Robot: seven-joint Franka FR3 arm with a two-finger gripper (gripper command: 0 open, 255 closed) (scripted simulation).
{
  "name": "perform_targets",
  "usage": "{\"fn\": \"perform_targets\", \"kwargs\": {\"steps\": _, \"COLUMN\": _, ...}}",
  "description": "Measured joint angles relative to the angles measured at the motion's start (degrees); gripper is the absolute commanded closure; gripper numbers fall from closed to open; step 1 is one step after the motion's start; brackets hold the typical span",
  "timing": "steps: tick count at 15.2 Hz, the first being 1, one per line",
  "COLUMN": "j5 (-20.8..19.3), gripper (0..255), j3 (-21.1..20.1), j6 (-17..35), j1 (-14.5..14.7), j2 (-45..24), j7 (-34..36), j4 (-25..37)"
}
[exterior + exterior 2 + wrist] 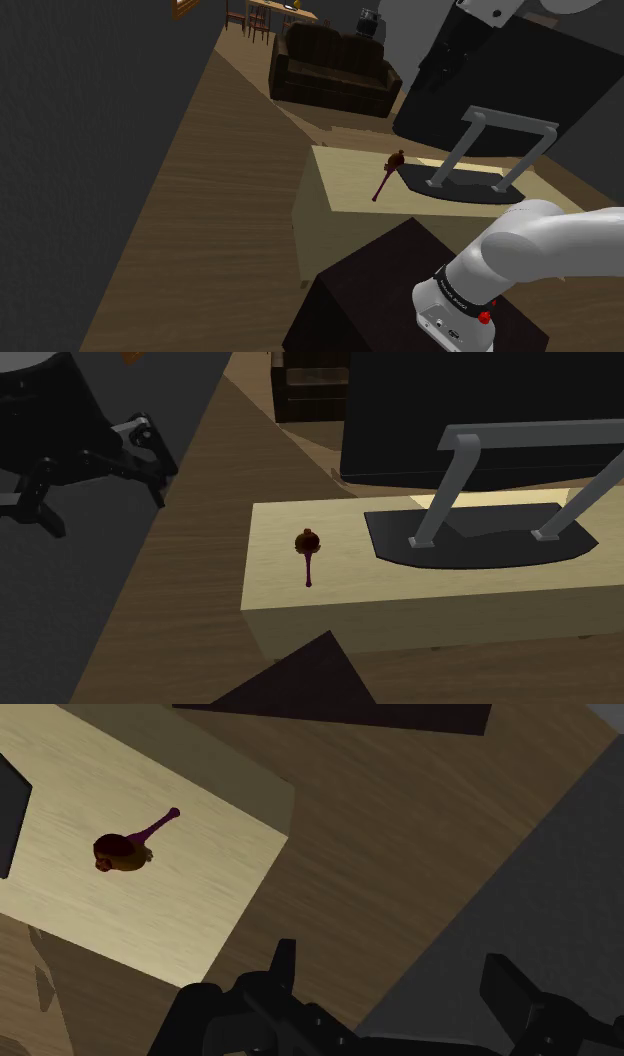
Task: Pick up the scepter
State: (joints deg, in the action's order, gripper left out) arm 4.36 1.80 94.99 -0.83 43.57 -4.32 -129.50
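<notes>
Fingers [283, 966] of the black gripper [395, 984] stand wide apart with nothing between them, so the claw is open and empty. In the wrist view it hangs over the brown wooden floor [400, 824], off the corner of a low pale wooden table [150, 914] and well apart from the scepter [125, 850]. The scepter lies flat on the tabletop, with a dark red rounded head carrying some golden-brown detail and a thin purple handle that points away from the head. In the second exterior view the gripper [108, 512] shows at the upper left, above the floor and to the left of the table [280, 580], while the scepter [309, 552] rests near the table's left end with its head toward the far edge. Just beside it, toward that view's right, is the flat black base [470, 547] of a large black television [480, 412], carried on grey slanted legs [445, 492]. In the shoulder view the scepter [388, 175] lies close to the tip of that base, whether touching it I cannot tell. The white arm [540, 250] rises from the dark box stand [380, 300] at the lower right, and a dark brown sofa [335, 65] sits farther back.
</notes>
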Motion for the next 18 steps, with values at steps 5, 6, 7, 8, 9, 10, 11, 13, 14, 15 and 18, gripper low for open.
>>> {"fn": "perform_targets", "kwargs": {"steps": 5, "j5": -1.8, "gripper": 0, "j3": 4.1, "j6": 3.1, "j1": 0.2, "j2": 2.8, "j7": -7.0, "j4": -5.6}}
{"fn": "perform_targets", "kwargs": {"steps": 6, "j5": -2.4, "gripper": 0, "j3": 5.3, "j6": 4.1, "j1": 0.3, "j2": 3.5, "j7": -9.2, "j4": -7.2}}
{"fn": "perform_targets", "kwargs": {"steps": 7, "j5": -3.1, "gripper": 0, "j3": 6.8, "j6": 5.2, "j1": 0.3, "j2": 4.1, "j7": -11.6, "j4": -8.9}}
{"fn": "perform_targets", "kwargs": {"steps": 8, "j5": -4.0, "gripper": 0, "j3": 8.6, "j6": 6.2, "j1": 0.2, "j2": 4.4, "j7": -14.3, "j4": -10.1}}
{"fn": "perform_targets", "kwargs": {"steps": 9, "j5": -4.4, "gripper": 0, "j3": 9.5, "j6": 7.4, "j1": 0.5, "j2": 4.5, "j7": -16.2, "j4": -11.2}}
{"fn": "perform_targets", "kwargs": {"steps": 10, "j5": -5.2, "gripper": 0, "j3": 11.2, "j6": 8.6, "j1": 0.4, "j2": 4.8, "j7": -18.6, "j4": -12.6}}
{"fn": "perform_targets", "kwargs": {"steps": 11, "j5": -5.8, "gripper": 0, "j3": 12.6, "j6": 9.9, "j1": 0.6, "j2": 4.6, "j7": -20.9, "j4": -13.6}}
{"fn": "perform_targets", "kwargs": {"steps": 13, "j5": -7.3, "gripper": 0, "j3": 16.0, "j6": 12.4, "j1": 0.7, "j2": 4.0, "j7": -26.0, "j4": -15.3}}
{"fn": "perform_targets", "kwargs": {"steps": 14, "j5": -8.0, "gripper": 0, "j3": 17.9, "j6": 13.8, "j1": 0.8, "j2": 3.3, "j7": -28.6, "j4": -16.0}}
{"fn": "perform_targets", "kwargs": {"steps": 15, "j5": -8.8, "gripper": 0, "j3": 19.7, "j6": 14.6, "j1": 0.7, "j2": 3.4, "j7": -31.2, "j4": -16.8}}
{"fn": "perform_targets", "kwargs": {"steps": 18, "j5": -10.8, "gripper": 0, "j3": 25.1, "j6": 18.7, "j1": 1.3, "j2": 1.3, "j7": -38.8, "j4": -18.5}}
